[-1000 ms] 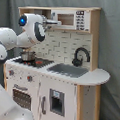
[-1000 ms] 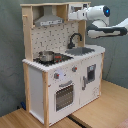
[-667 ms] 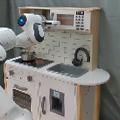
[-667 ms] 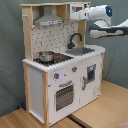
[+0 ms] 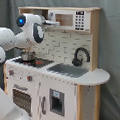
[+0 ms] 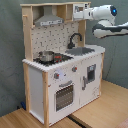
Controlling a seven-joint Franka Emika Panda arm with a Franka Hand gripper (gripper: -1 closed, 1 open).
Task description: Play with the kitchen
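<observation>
1. Jaws point(image 6: 76, 13): at the upper shelf beside the microwave point(image 5: 72, 20); whether open or closed cannot be told.
2. Arm point(image 6: 105, 12): white, rounded, reaching level at shelf height.
3. Kitchen point(image 6: 60, 75): upright, long axis vertical, on a wooden floor point(image 6: 107, 107); white panels, light-wood frame.
4. Counter point(image 5: 95, 76): grey sink point(image 5: 68, 70), black curved faucet point(image 5: 80, 56), small metal pot point(image 5: 27, 55) on the stove.

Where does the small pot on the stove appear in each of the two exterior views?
First exterior view: the pot is at middle left, below the arm.
Second exterior view: the pot is left of centre, under the range hood.
Shared landmark: the black faucet.
</observation>
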